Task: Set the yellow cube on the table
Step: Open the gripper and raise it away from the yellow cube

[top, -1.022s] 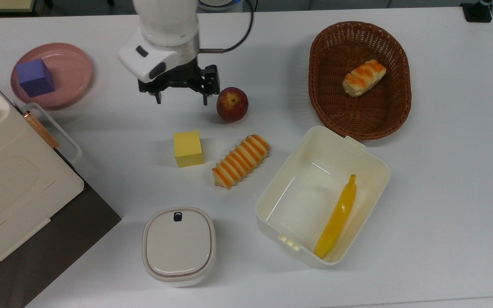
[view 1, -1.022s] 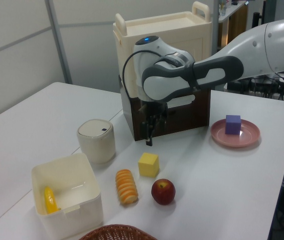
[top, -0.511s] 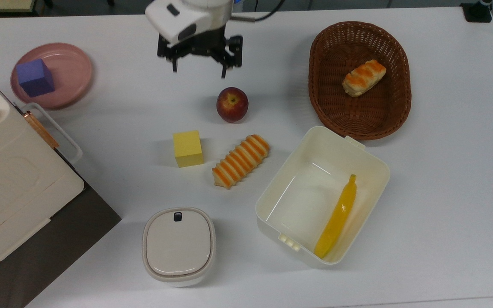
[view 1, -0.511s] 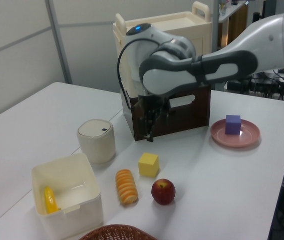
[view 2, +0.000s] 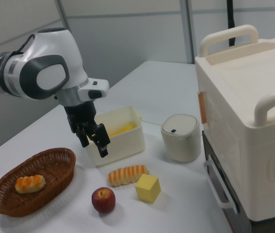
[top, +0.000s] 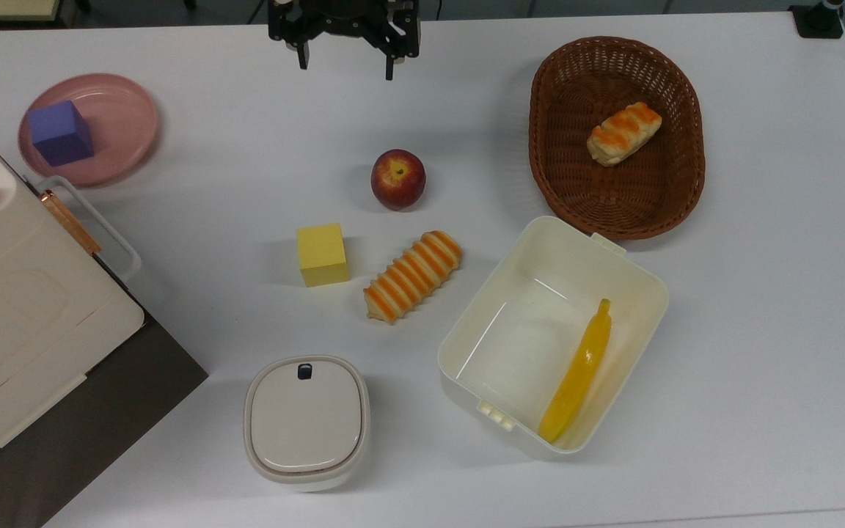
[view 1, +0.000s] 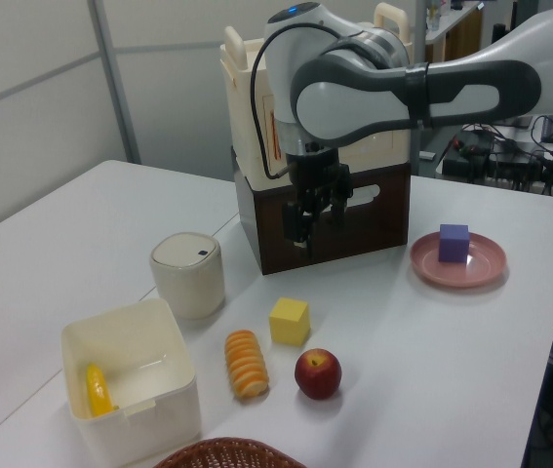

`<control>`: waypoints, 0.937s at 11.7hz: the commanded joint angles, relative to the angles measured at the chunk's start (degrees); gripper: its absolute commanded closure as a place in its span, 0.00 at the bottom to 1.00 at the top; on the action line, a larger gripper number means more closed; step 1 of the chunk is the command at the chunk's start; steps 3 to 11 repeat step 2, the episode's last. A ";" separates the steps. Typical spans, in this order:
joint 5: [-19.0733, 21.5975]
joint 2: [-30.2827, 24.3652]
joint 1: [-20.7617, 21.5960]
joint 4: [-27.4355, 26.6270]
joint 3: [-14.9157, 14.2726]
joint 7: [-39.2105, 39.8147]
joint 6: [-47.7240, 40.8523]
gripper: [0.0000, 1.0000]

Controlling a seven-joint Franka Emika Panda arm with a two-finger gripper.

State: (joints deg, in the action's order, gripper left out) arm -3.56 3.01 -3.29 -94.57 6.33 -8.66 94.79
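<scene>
The yellow cube (top: pixel 322 254) rests flat on the white table (top: pixel 760 293), near its middle, with nothing touching it. It stands beside a striped bread roll and is also seen from the sides as the yellow cube (view 1: pixel 290 321) (view 2: pixel 148 188). My gripper (top: pixel 346 66) hangs open and empty high in the air at the top view's upper edge, far from the cube. In the left view the gripper (view 1: pixel 310 222) hovers in front of the dark base of the big case. In the right view the gripper (view 2: pixel 94 148) is above the apple side of the table.
An apple (top: pixel 397 179) and a striped roll (top: pixel 413 276) lie close to the cube. An open cream box (top: pixel 642 279) holds a banana (top: pixel 576 374). A wicker basket (top: pixel 540 110), a pink plate (top: pixel 122 125) with a purple cube (top: pixel 61 133), a lidded pot (top: pixel 306 420) and a large cream case (top: pixel 19 308) ring the middle.
My gripper has risen and drawn back from above the cube and apple toward the top view's upper edge, staying open. The yellow cube has not moved.
</scene>
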 commanded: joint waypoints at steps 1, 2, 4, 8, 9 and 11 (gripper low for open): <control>2.95 -1.78 1.09 -0.79 -2.37 3.90 -0.31 0.00; 2.94 -1.78 1.09 -0.79 -2.37 3.92 -0.22 0.00; 2.94 -1.78 1.09 -0.79 -2.37 3.92 -0.22 0.00; 2.94 -1.78 1.09 -0.79 -2.37 3.92 -0.22 0.00; 2.94 -1.78 1.09 -0.79 -2.37 3.92 -0.22 0.00; 2.94 -1.78 1.09 -0.79 -2.37 3.92 -0.22 0.00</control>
